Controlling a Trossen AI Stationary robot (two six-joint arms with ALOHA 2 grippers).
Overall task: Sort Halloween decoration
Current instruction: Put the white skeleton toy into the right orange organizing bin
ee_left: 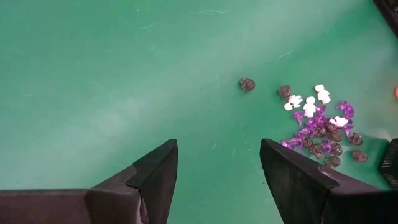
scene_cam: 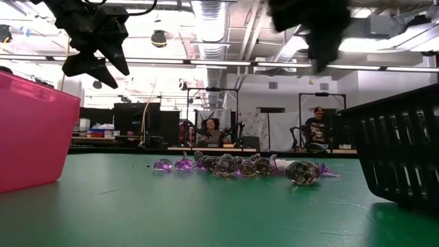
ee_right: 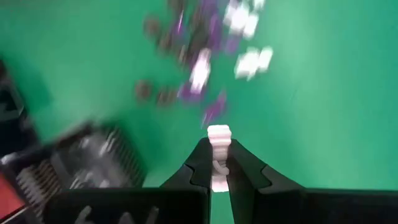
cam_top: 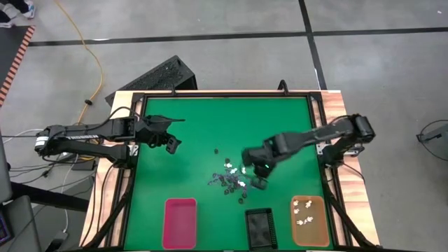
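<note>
The Halloween decoration (cam_top: 228, 178) is a small pile of purple, dark and white trinkets lying on the green mat; it also shows in the low view (scene_cam: 240, 166) and the left wrist view (ee_left: 320, 129). My right gripper (ee_right: 217, 152) hangs above the pile's right side (cam_top: 257, 183), shut on one white trinket (ee_right: 218, 133). Its picture is blurred. My left gripper (ee_left: 217, 152) stands open above the mat's left part (cam_top: 171, 142), nothing between its fingers. My right gripper pinches the white trinket between its two fingers, one on each side. One end of the trinket (ee_right: 218, 132) sticks out past the fingertips (ee_right: 202, 152). The fingers point steeply down at the mat. The trinket is lifted clear of the mat.
Three trays stand along the near edge: a pink one (cam_top: 180, 222), a black one (cam_top: 259, 227) and an orange one (cam_top: 318, 210) with several white trinkets in it. One dark trinket (ee_left: 247, 83) lies apart from the pile. A black frame (cam_top: 224, 93) borders the mat.
</note>
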